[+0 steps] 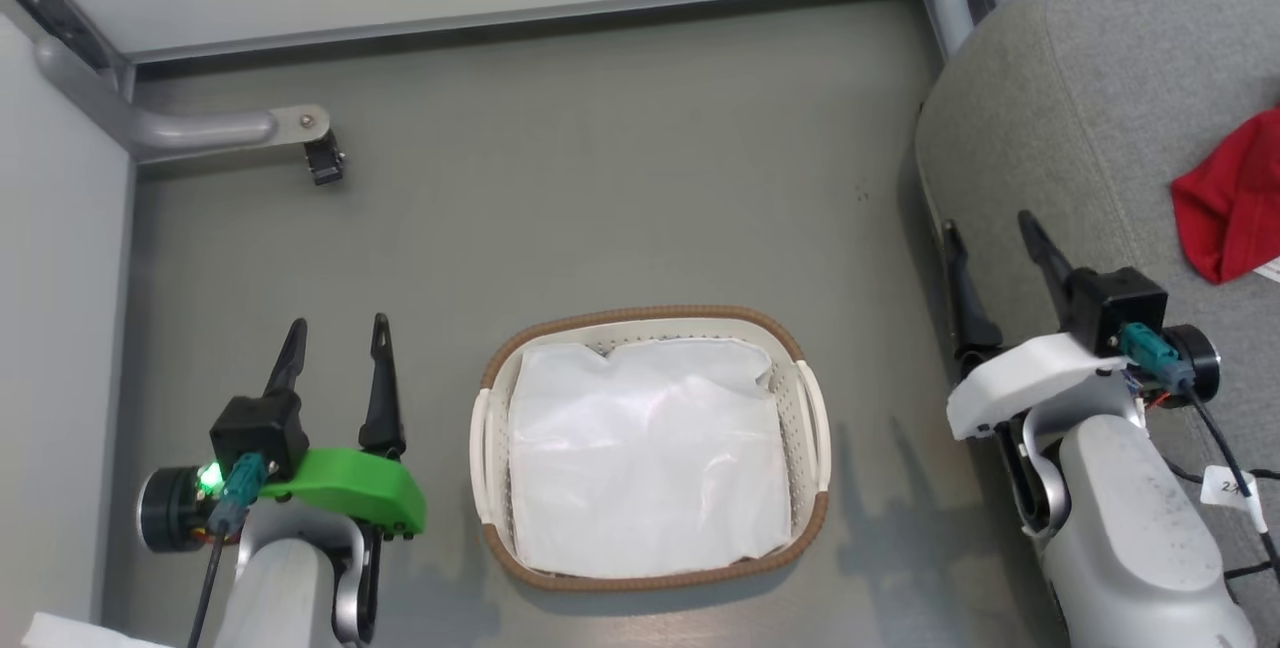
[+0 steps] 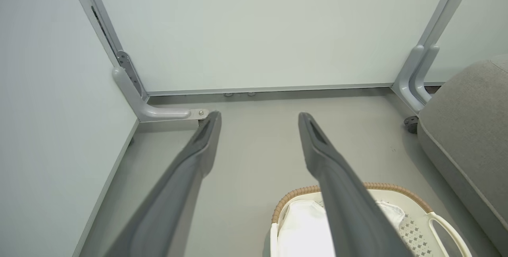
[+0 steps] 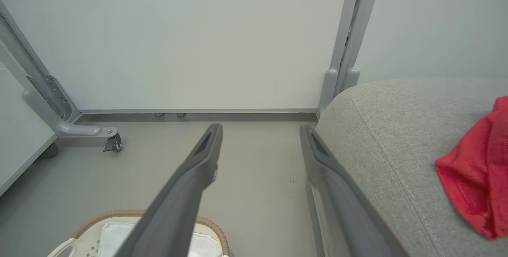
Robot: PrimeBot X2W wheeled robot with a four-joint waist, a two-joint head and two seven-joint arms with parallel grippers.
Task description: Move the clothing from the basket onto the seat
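Red clothing [image 1: 1230, 203] on grey seat [image 1: 1080, 108], white-lined basket [image 1: 640, 313] on floor [image 1: 600, 158], both jaws apart, empty

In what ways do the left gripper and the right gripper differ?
The left gripper has a green mount; the right gripper has a white one. The left hangs over floor beside the basket; the right is at the seat's edge. Both are open and hold nothing.

floor [image 1: 600, 178] beyond basket [image 1: 650, 313] open | seat [image 1: 1050, 128] edge just beside right pincer [image 1: 988, 223] | wall panel [image 1: 60, 328] at left
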